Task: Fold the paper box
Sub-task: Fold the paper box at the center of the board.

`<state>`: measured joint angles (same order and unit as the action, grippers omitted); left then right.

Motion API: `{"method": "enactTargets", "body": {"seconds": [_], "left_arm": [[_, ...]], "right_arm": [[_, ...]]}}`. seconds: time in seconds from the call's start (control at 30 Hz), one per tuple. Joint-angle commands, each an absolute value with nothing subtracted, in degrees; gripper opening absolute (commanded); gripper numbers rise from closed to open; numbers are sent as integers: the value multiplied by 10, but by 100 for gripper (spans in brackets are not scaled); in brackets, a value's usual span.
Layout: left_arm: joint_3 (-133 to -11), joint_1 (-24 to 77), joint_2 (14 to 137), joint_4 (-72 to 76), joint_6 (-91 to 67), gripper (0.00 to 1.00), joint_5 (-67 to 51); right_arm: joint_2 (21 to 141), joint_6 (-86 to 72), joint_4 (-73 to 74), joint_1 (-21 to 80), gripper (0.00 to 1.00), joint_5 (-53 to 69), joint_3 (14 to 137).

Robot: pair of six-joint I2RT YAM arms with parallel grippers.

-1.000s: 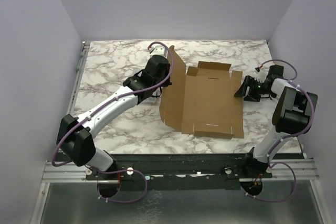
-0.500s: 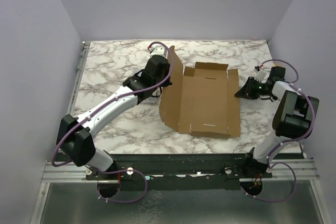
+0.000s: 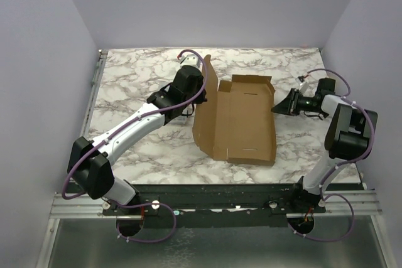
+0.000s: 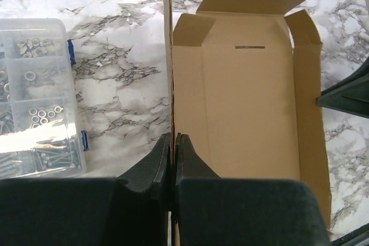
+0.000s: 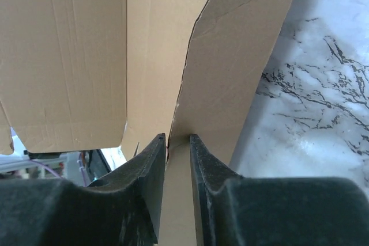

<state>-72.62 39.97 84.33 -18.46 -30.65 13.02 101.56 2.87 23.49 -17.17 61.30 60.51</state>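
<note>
The paper box [image 3: 242,123] is a brown cardboard sheet lying open at mid-table, its base flat. Its left wall [image 3: 207,101] stands upright; in the left wrist view that wall [image 4: 169,56] is seen edge-on, and my left gripper [image 4: 173,136] is shut on its upper edge. The right side flap [image 5: 230,56] is raised off the marble. My right gripper [image 5: 177,137] is slightly open at this flap, whose edge runs between the two fingers. From above, the right gripper [image 3: 276,108] sits at the box's right edge and the left gripper [image 3: 198,106] at its left wall.
A clear plastic compartment case [image 4: 34,96] with small metal parts lies on the marble just left of the upright wall. The far flap with a slit [image 4: 249,46] is tilted up. The table's back edge meets the purple walls.
The right gripper has moved left to the box's right flap and partly closed. That flap has risen from flat, so the box looks narrower. The left arm has stayed still.
</note>
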Motion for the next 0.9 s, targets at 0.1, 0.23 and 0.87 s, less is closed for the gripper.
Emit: {"method": "enactTargets", "body": {"seconds": [0.1, 0.23, 0.87], "left_arm": [[-718, 402, 852, -163, -318, 0, 100], [-713, 402, 854, -161, -320, 0, 99], [-712, 402, 868, -156, -316, 0, 94]], "right_arm": [[1107, 20, 250, -166, 34, 702, 632], [1129, 2, 243, -166, 44, 735, 639], [1161, -55, 206, -126, 40, 686, 629]]}}
